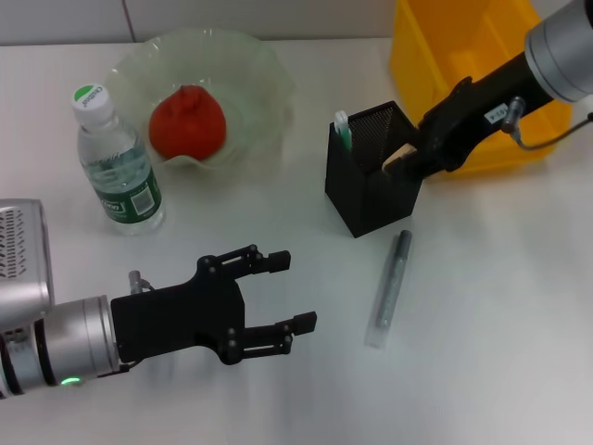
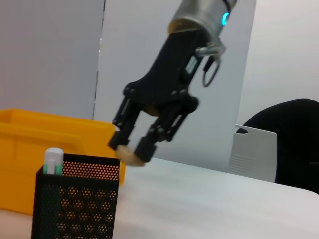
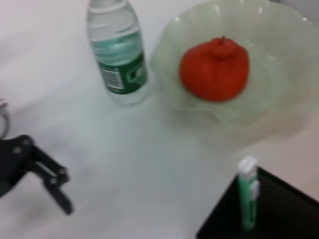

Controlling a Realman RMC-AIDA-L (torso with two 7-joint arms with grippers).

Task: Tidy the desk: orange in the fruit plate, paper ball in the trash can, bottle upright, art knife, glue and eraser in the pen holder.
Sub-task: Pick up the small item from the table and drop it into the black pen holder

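- The left end effector (image 1: 295, 292) hangs low over the near left part of the white worktop (image 1: 482, 352), its two black fingers spread apart with nothing between them.
- The bottle (image 1: 118, 162) stands upright at the left, green-and-white cap on top, just beside the fruit plate (image 1: 264, 74) but apart from it.
- The pale-green fruit plate sits at the far left-centre of the worktop, and the orange (image 1: 188, 121) rests inside it, puckered top up; the right wrist view shows the same pair, bottle (image 3: 117, 47) beside the plate (image 3: 279, 114) with the orange (image 3: 215, 68) in it.
- The pen holder (image 1: 363, 190) stands near the middle, upright, between the plate and the trash can (image 1: 435, 37).
- The art knife (image 1: 343, 130) is upright in the holder's far left corner, its white-and-green end poking above the rim.
- The glue (image 1: 390, 286) lies flat on the worktop just in front of the pen holder, close to it but not touching.
- The right end effector (image 1: 400, 159) reaches in from the right, over the holder's right rim, fingers clamped on the eraser (image 1: 398, 156); in the left wrist view the tan block (image 2: 128, 153) is pinched between the fingertips just above the mesh rim (image 2: 75, 199).
- The yellow trash can sits at the far right, behind the right arm; its contents cannot be seen.
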